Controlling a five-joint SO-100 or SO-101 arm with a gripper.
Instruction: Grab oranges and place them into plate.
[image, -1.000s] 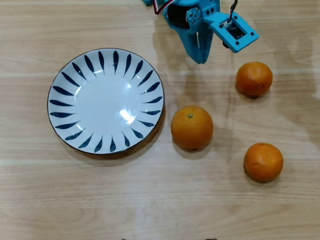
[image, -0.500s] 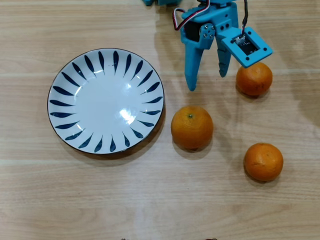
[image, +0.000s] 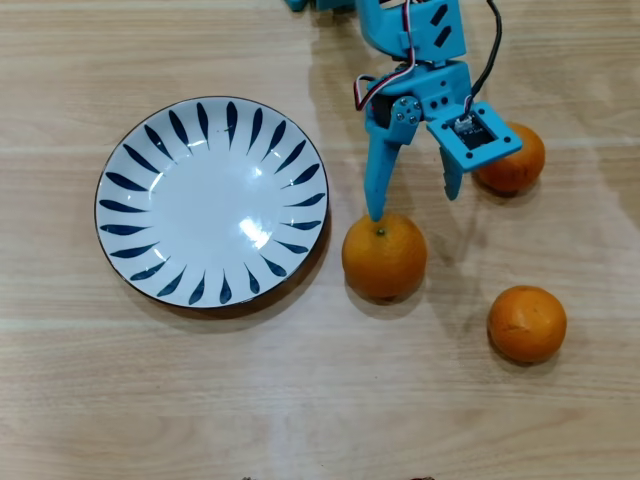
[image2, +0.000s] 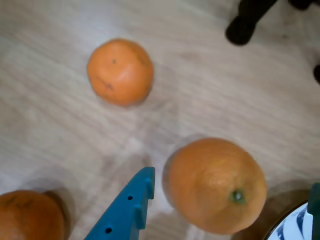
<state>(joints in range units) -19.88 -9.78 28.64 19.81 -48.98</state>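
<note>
— Oranges first: where do they lie?

— Three of them sit on the wooden table (image: 300, 400), none on the plate (image: 130, 180). In the overhead view the larger orange (image: 384, 256) rests at about four o'clock from the plate's centre, just beside its rim. A smaller orange (image: 527, 323) lies off at four o'clock from the larger one, apart from it. Another small orange (image: 516, 158) sits at two o'clock from the larger one, partly under my wrist.

— And your claw?

— My claw (image: 414, 203) hangs wide open with nothing in it. One finger's tip (image: 377, 212) is at the larger orange's twelve o'clock edge; the other finger is off to the right, near the partly hidden orange. In the wrist view the blue finger (image2: 131, 207) stands just left of the larger orange (image2: 216, 185), and whether they touch I cannot tell.
</note>
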